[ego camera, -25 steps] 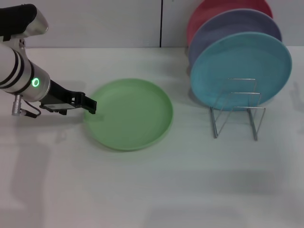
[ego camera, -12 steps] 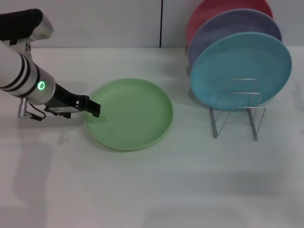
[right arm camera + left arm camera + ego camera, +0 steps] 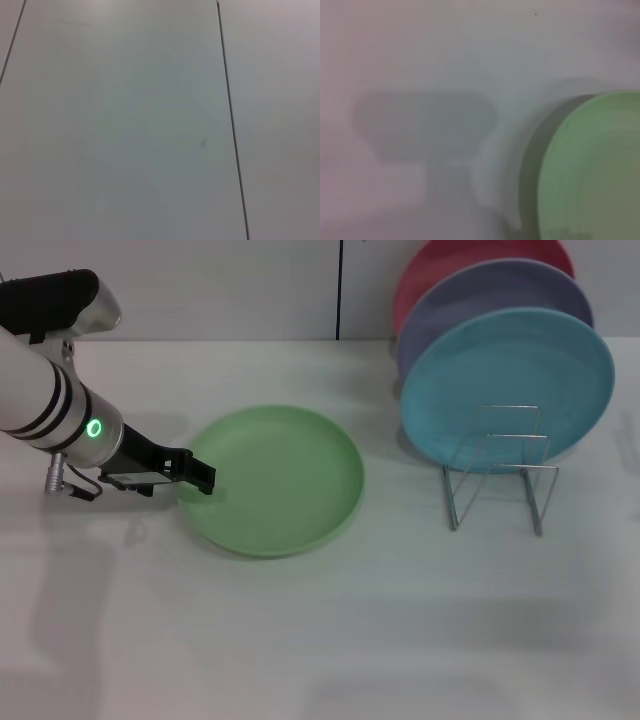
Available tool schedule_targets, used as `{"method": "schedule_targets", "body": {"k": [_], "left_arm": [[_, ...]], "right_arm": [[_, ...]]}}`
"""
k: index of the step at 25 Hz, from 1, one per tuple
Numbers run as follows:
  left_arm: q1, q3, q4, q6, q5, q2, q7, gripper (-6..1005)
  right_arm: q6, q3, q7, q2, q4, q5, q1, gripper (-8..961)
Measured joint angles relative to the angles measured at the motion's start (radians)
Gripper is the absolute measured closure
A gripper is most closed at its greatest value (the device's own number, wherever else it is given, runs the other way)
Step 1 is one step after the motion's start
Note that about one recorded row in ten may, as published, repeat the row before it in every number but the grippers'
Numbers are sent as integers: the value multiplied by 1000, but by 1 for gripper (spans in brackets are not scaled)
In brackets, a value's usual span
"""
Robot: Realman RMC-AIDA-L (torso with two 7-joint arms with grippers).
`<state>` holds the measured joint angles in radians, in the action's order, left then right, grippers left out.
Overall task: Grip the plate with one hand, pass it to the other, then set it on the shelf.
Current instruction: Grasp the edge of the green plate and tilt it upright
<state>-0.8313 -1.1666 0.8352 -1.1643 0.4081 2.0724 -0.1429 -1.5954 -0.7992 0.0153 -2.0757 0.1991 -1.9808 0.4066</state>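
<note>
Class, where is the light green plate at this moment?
In the head view, the green plate lies flat on the white table, left of the wire rack, with the left gripper at its left rim.

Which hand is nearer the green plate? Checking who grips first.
Left. The left hand is at the green plate's left rim; the right hand is out of view.

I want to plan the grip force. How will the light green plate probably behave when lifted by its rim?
The light green plate looks like thin matte plastic, so probably light and stiff. It lies flat, so rolling seems unlikely. Held at one edge by the left end effector, it may sag or pivot.
</note>
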Motion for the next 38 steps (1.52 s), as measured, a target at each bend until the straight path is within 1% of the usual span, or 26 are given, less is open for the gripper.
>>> {"method": "schedule_targets", "body": {"k": [9, 16, 21, 26, 31, 38], "left_arm": [[-5, -4, -9, 6, 0, 0, -8, 259], [-31, -4, -60, 15, -7, 0, -15, 278], [-32, -4, -60, 15, -5, 0, -17, 291], [-36, -4, -59, 15, -3, 0, -23, 435], [-41, -4, -63, 14, -7, 0, -27, 450], [-42, -4, -63, 14, -4, 0, -24, 630]], "right_arm": [[0, -1, 0, 0, 0, 3, 2, 261], [0, -2, 0, 0, 0, 3, 3, 260], [0, -2, 0, 0, 0, 4, 3, 261], [0, -2, 0, 0, -2, 4, 3, 261], [0, -2, 0, 0, -3, 3, 3, 260], [0, -2, 0, 0, -3, 2, 3, 260]]}}
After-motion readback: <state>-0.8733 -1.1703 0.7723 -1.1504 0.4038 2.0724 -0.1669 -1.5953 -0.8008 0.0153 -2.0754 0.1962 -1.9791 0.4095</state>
